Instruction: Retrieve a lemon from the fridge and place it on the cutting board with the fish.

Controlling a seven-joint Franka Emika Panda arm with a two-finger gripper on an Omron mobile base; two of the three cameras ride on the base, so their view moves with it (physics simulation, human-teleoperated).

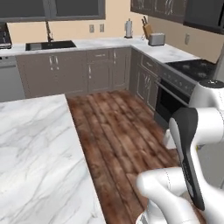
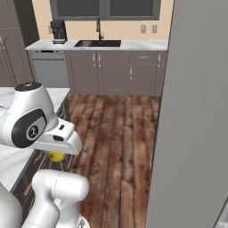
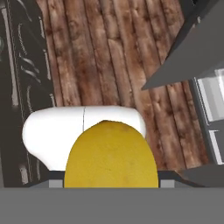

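the small round dull-yellow lemon [image 3: 111, 155] sits at six o'clock in the hand view, large and close, between the two dark finger tips of the two-finger gripper [image 3: 111, 181], whose grey pads peek out at either side of the fruit. the jaws stand partly apart, closed against the lemon's sides, so the fruit is held. behind it lies a white rounded part of the arm, and beyond that the reddish-brown wooden plank floor [image 3: 109, 52].

in the right base view a sliver of the same lemon [image 2: 56, 156] shows at about eight o'clock, tucked under the white hand of the arm, above the floor and just beside the edge of the white-veined marble counter [image 2: 11, 164].

the tall grey fridge [image 2: 196, 116] rises as a flat grey panel across the three o'clock side of the right base view; in the hand view its open door edge cuts in from one o'clock, with pale clear shelves [image 3: 213, 96] at three o'clock.

in the left base view the marble island counter [image 1: 39, 157] spreads from nine to seven o'clock, the plank floor runs through the centre, and a black stove top [image 1: 192, 68] sits at two o'clock. a dark sink [image 1: 50, 45] lies at eleven o'clock on the far counter.
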